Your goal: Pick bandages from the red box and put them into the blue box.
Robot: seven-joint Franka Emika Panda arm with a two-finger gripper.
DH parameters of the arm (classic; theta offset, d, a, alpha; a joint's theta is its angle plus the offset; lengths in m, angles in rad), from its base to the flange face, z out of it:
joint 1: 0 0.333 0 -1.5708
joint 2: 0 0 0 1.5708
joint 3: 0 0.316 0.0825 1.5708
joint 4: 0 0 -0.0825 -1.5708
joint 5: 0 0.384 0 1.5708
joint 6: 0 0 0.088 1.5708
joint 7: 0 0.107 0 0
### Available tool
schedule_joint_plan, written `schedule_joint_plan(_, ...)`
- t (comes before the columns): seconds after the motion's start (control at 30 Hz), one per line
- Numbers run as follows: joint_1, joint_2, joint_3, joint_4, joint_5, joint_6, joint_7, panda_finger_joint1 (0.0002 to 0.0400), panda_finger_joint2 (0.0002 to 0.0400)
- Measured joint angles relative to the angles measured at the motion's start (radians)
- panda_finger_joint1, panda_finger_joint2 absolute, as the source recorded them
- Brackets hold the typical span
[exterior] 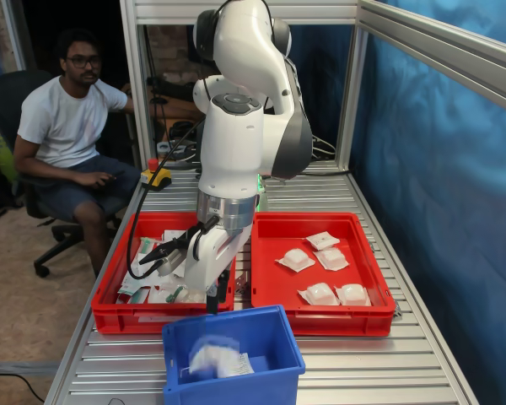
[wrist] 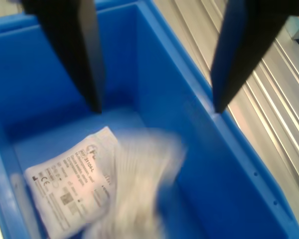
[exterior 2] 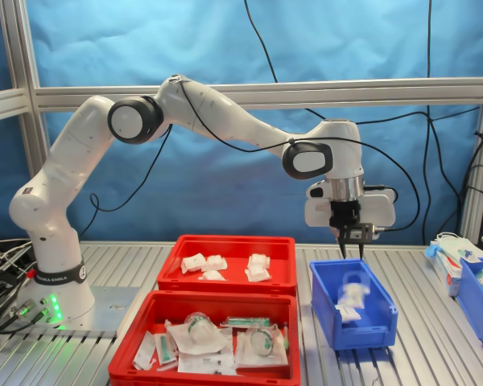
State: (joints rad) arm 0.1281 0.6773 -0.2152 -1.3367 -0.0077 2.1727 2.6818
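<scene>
My gripper (wrist: 157, 109) hangs open just above the blue box (wrist: 199, 164), with nothing between its black fingers (wrist: 84, 59). Below it a white bandage packet (wrist: 139, 184) shows as a motion blur inside the box, beside a flat printed packet (wrist: 72, 181) lying on the floor of the box. In both exterior views the gripper (exterior: 212, 304) (exterior 2: 352, 251) stands over the blue box (exterior: 177, 333) (exterior 2: 322, 301), and the blurred packet (exterior: 211, 356) (exterior 2: 354, 287) is inside it. The red box (exterior: 261, 253) (exterior 2: 225, 244) holds several puffy white bandages (exterior: 295, 259) (exterior 2: 203, 263).
A second red tray (exterior: 110, 308) (exterior 2: 201, 378) heaped with green-marked packets sits beside the red box. A seated person (exterior: 72, 126) is at the first exterior view's left. Another blue bin (exterior 2: 479, 293) stands at the second exterior view's right. Aluminium frame posts (exterior: 350, 93) edge the table.
</scene>
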Motion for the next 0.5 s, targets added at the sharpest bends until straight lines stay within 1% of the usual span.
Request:
schedule_joint_plan(0.03, 0.0, 0.0, 0.0, 0.0, 0.0, 0.0, 0.0, 0.0177, 0.0177)
schedule_joint_plan(0.1, 0.0, 0.0, 0.0, 0.0, 0.0, 0.0, 0.0, 0.0177, 0.0177)
schedule_joint_plan(0.13, 0.0, 0.0, 0.0, 0.0, 0.0, 0.0, 0.0, 0.0227, 0.0227)
schedule_joint_plan(0.27, 0.0, 0.0, 0.0, 0.0, 0.0, 0.001, 0.0, 0.0227, 0.0227)
schedule_joint_plan(0.3, 0.0, 0.0, 0.0, 0.0, 0.0, 0.001, 0.0, 0.0277, 0.0277)
schedule_joint_plan(0.43, 0.0, 0.0, 0.0, 0.0, 0.0, 0.001, 0.0, 0.0277, 0.0277)
schedule_joint_plan(0.47, 0.0, 0.0, 0.0, 0.0, 0.0, 0.001, 0.0, 0.0327, 0.0327)
schedule_joint_plan(0.5, 0.0, 0.0, 0.0, 0.0, 0.0, 0.001, 0.0, 0.0327, 0.0327)
